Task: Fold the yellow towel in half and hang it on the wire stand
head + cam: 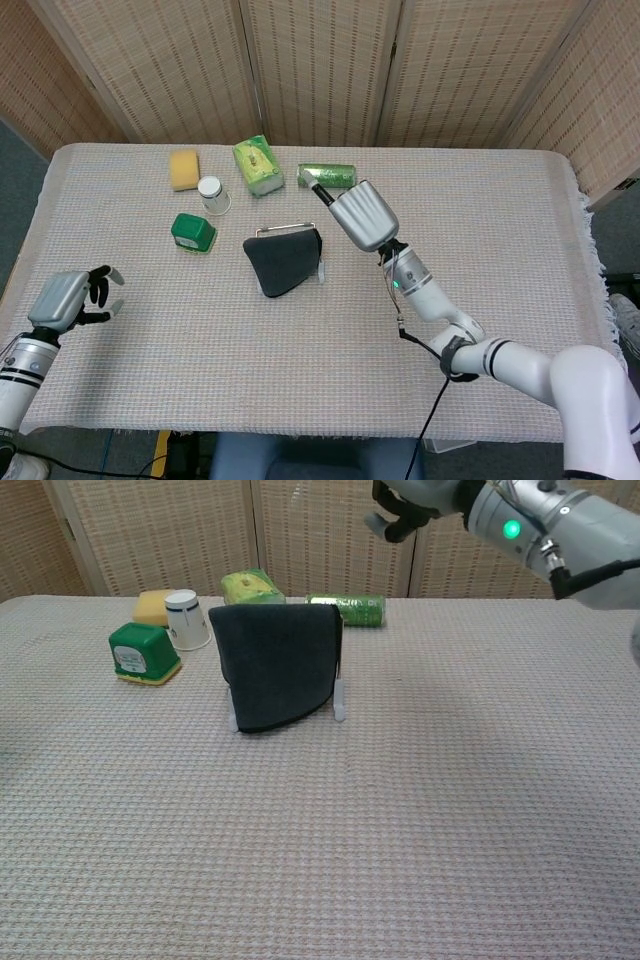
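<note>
A dark grey towel (pixel 283 262) hangs folded over the small wire stand (pixel 322 268) in the middle of the table; no yellow towel shows. The chest view has the towel (pixel 278 670) draped on both sides of the stand's top bar, with the stand's white legs (pixel 340 695) showing beside it. My right hand (pixel 360 215) hovers in the air to the right of the stand, apart from the towel, holding nothing; its fingers (pixel 400 515) are loosely bent. My left hand (pixel 65 300) is low at the table's front left edge, empty, fingers apart.
Behind the stand or to its left lie a yellow sponge (pixel 183 168), a white cup (pixel 212 194), a green box (pixel 192 232), a green tissue pack (pixel 258 164) and a green can (pixel 330 176) on its side. A woven cloth (pixel 520 250) covers the table.
</note>
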Available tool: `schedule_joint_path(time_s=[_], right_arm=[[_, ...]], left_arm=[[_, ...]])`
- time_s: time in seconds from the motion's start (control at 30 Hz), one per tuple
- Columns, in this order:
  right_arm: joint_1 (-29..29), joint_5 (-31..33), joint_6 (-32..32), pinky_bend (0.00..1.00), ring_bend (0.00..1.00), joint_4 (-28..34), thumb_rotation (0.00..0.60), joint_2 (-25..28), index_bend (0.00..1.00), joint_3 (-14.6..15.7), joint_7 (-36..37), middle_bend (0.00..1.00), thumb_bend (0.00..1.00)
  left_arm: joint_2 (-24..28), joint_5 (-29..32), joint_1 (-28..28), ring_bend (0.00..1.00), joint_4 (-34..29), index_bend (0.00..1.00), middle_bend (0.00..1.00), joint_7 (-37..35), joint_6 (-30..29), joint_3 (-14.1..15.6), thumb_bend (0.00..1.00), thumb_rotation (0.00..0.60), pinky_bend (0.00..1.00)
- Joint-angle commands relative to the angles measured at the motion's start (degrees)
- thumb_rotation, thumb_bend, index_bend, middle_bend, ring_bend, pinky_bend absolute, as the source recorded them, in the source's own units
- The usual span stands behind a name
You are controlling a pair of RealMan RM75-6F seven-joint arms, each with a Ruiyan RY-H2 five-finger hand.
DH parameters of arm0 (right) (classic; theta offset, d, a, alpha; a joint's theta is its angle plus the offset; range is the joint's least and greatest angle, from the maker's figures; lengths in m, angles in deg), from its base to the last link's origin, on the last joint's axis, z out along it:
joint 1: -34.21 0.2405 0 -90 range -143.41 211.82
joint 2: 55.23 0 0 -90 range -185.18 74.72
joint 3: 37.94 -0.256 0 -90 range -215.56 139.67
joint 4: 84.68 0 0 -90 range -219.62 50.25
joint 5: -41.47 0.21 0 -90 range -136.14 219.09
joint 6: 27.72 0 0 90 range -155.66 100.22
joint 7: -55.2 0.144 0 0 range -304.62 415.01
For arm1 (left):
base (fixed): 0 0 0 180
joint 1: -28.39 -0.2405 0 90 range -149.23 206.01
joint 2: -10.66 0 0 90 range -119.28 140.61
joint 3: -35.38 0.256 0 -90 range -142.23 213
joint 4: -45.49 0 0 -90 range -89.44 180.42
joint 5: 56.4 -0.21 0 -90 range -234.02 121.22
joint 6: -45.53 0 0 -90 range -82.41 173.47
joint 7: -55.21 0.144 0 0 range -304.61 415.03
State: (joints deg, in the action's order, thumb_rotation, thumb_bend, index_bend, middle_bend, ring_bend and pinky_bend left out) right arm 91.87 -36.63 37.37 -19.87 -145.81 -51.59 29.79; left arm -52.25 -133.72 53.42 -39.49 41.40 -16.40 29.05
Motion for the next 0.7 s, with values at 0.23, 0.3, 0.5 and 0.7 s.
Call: schedule_joint_path(time_s=[0.23,0.3,0.5,0.7], right_arm=[[-17.71,0.05,10.08,0.99,0.85,22.41,0.6,19.6,0.02,7.5,-0.8,0.77,0.52],[-20.53,-0.17,11.53,0.94,0.79,25.25,0.6,22.23,0.03,8.81,0.45,0.72,0.52],[-27.88,-2.47,15.26,0.64,0.49,29.37,0.6,27.8,0.1,13.0,5.18,0.44,0.51],[-34.49,-3.07,16.46,0.47,0.32,30.37,0.6,30.58,0.1,16.99,10.28,0.32,0.52]], left_arm=[[-0.77,1.02,-2.91,0.52,-1.46,0.44,0.66,10.6,-7.23,-0.24,0.37,0.6,0.68],[-0.95,1.08,-3.58,0.49,-2.03,0.44,0.63,12.3,-8.46,-0.11,0.37,0.6,0.64],[-1.17,0.52,-6.13,0.43,-4.23,0.42,0.52,16.01,-12.47,0.79,0.37,0.6,0.54],[-2.35,-1.1,-9.44,0.39,-5.89,0.36,0.46,19.76,-18.87,1.39,0.37,0.6,0.43]])
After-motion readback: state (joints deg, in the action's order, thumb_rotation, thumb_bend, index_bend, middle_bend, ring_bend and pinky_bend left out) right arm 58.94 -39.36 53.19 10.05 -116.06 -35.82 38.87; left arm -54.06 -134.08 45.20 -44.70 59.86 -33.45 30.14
